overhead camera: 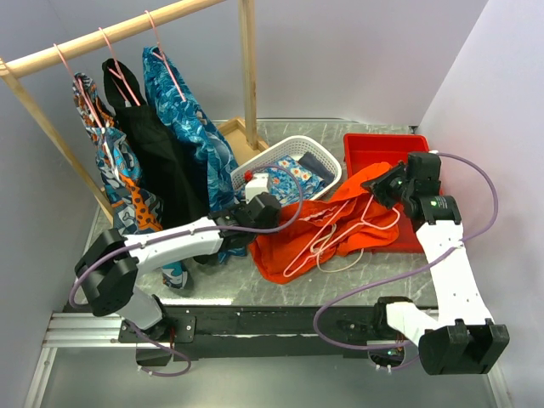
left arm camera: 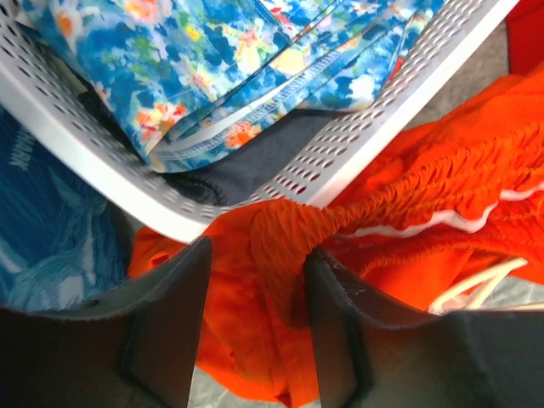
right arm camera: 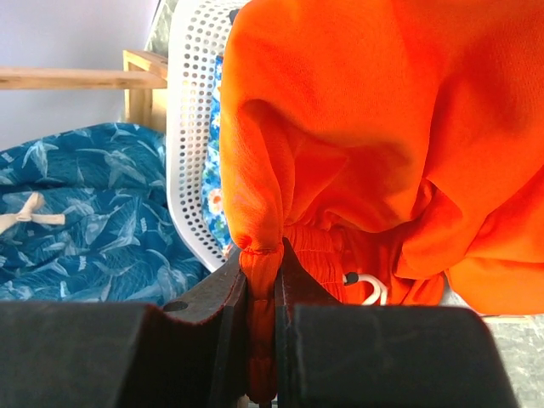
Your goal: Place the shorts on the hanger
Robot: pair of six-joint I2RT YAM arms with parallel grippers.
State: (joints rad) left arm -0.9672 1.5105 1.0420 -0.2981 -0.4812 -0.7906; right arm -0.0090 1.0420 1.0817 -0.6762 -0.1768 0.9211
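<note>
Two grippers work the shorts [overhead camera: 280, 251], heaped mid-table: left gripper [left arm camera: 255, 255] at their 9 o'clock edge, jaws apart astride a fold of the gathered waistband and not clamped; right gripper [right arm camera: 263, 263] at their 2 o'clock corner, jaws closed on a pinched bit of the waistband, cloth raised there. Hanger [overhead camera: 316, 240] lies on top of the shorts, mixed with the drawstring [left arm camera: 480, 282]. Farther back, basket [overhead camera: 255, 166] touches the shorts at 11 o'clock, and the tray [overhead camera: 374, 144] at 1 o'clock is overlapped by them.
</note>
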